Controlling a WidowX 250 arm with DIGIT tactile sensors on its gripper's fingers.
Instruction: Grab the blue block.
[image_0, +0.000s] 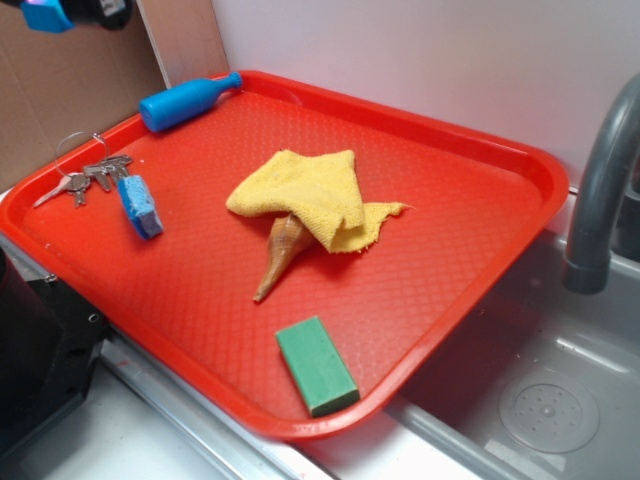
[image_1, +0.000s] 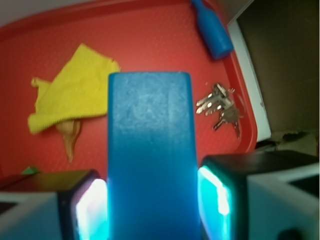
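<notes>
One red tray (image_0: 480, 215) beside a sink (image_0: 560, 400); end effector (image_1: 152, 200) clamps the blue block (image_1: 150, 150).

Colours on the red tray (image_0: 480, 150)

Blue block (image_1: 150, 150), blue bottle (image_0: 185, 100), yellow cloth (image_0: 305, 195), green block (image_0: 316, 364); diamond-textured tray floor.

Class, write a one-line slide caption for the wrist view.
Tool shut on the blue block, held above a red tray with a yellow cloth, keys and a blue bottle.
</notes>
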